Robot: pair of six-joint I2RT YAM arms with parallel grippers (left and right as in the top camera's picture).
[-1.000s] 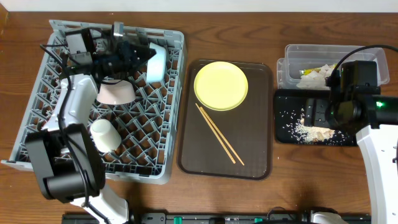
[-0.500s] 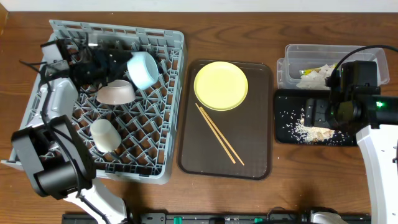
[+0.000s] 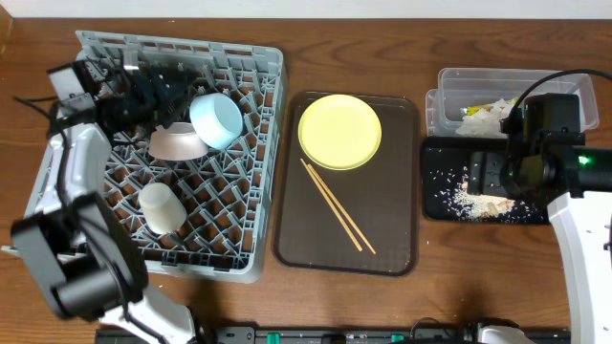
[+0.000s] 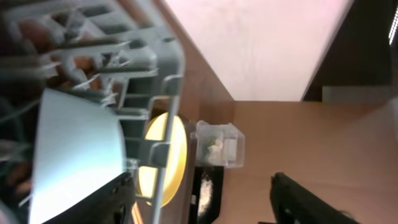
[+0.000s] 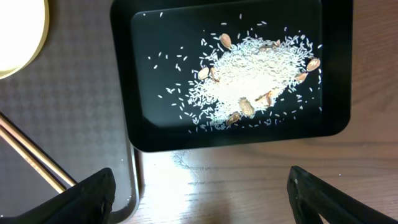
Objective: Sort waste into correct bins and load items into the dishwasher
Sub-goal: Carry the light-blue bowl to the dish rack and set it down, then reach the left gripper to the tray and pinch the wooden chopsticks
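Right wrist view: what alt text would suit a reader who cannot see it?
A shallow black tray on a wooden table holds a pile of rice with a few brown bits. At left is a brown serving tray with chopsticks and a sliver of yellow plate. The right gripper is open and empty, its dark fingers at the bottom corners.
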